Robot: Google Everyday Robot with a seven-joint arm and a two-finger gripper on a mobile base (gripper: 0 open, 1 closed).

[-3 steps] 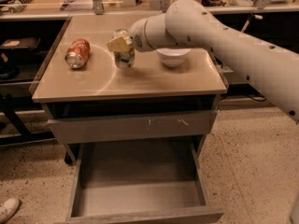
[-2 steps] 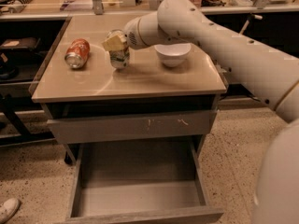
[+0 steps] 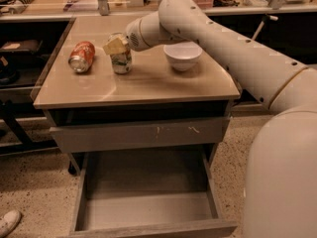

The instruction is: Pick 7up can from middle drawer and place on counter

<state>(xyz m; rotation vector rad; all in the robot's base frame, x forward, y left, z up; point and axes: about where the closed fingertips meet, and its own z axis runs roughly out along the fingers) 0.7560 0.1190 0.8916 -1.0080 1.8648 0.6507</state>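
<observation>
The 7up can [image 3: 121,62], silvery with greenish markings, stands upright on the beige counter [image 3: 148,83], left of centre. My gripper [image 3: 116,45] reaches in from the right and is opening around the can's upper part, its pale fingers [image 3: 114,47] covering the top. The can's base is at the counter surface; I cannot tell if it is touching. The middle drawer [image 3: 148,209] is pulled open below, and its flat grey floor holds nothing.
An orange-red can [image 3: 81,56] lies on its side left of the 7up can. A white bowl [image 3: 183,55] stands to the right. A shut grey drawer with a scratched front [image 3: 138,134] sits under the counter. My arm crosses the right side. A shoe [image 3: 7,222] is bottom left.
My gripper and the 7up can have shifted a little to the left across the counter, closer to the orange-red can. The drawer and bowl have not moved.
</observation>
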